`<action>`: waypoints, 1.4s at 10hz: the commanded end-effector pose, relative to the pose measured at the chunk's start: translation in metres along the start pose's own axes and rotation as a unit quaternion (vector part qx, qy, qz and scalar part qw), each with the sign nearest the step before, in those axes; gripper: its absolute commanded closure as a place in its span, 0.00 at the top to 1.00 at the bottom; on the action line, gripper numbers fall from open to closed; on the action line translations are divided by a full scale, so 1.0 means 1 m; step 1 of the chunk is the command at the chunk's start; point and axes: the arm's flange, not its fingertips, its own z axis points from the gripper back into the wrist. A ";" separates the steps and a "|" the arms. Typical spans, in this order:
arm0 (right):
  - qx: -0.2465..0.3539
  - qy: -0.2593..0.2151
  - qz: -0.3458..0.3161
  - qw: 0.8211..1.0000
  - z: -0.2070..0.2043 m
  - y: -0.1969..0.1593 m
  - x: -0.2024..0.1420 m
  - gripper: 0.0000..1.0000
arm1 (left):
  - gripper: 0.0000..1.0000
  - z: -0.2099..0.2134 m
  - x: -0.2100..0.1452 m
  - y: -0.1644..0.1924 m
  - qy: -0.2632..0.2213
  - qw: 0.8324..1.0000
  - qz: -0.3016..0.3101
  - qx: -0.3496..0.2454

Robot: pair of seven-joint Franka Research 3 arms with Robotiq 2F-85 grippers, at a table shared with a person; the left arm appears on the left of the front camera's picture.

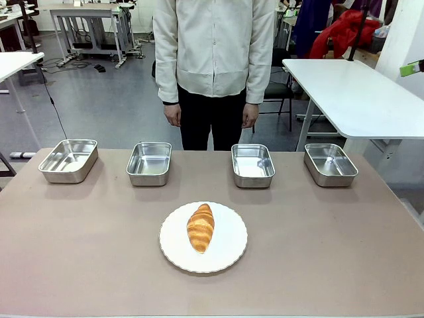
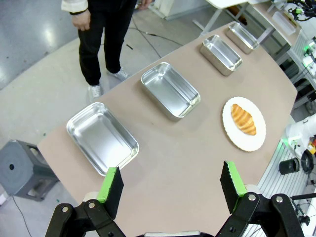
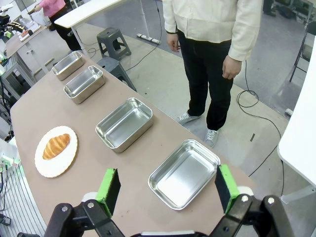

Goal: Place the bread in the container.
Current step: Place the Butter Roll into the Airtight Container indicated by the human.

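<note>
- The left gripper (image 2: 171,174), black with green pads, hangs above the left end of the table; its jaws are spread wide with nothing between them
- The right gripper (image 3: 167,180), of the same make, hangs above the table's right end; its jaws are also spread wide and empty
- The flat grey-brown table (image 1: 331,258) is bare along its near edge
- A round white scallop-edged plate (image 1: 228,255) lies near the middle of the table, closer to the robot's side than the trays
- The golden-brown ridged croissant (image 1: 201,227) lies on this plate, lengthwise towards the far side and slightly tilted; its darker crust faces up; it touches neither gripper and no tray
- Four shiny stainless-steel rectangular trays stand in a row beyond the plate, well apart from one another, all open and holding nothing: the leftmost tray (image 1: 66,159), the second tray (image 1: 149,162), the third tray (image 1: 252,164) and the rightmost tray (image 1: 330,163); the plate lies in front of the gap between the second and third
- A person (image 1: 215,59) in a pale buttoned jacket and dark trousers stands at the far edge behind the middle trays; both hands (image 1: 173,116) hang at the sides, clear of the table
- A white table (image 1: 351,93) stands farther off to the right
</note>
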 end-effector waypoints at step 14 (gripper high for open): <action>0.003 -0.003 0.002 1.000 0.001 0.002 0.001 1.00 | 1.00 0.000 0.001 -0.001 -0.010 1.000 -0.002 -0.004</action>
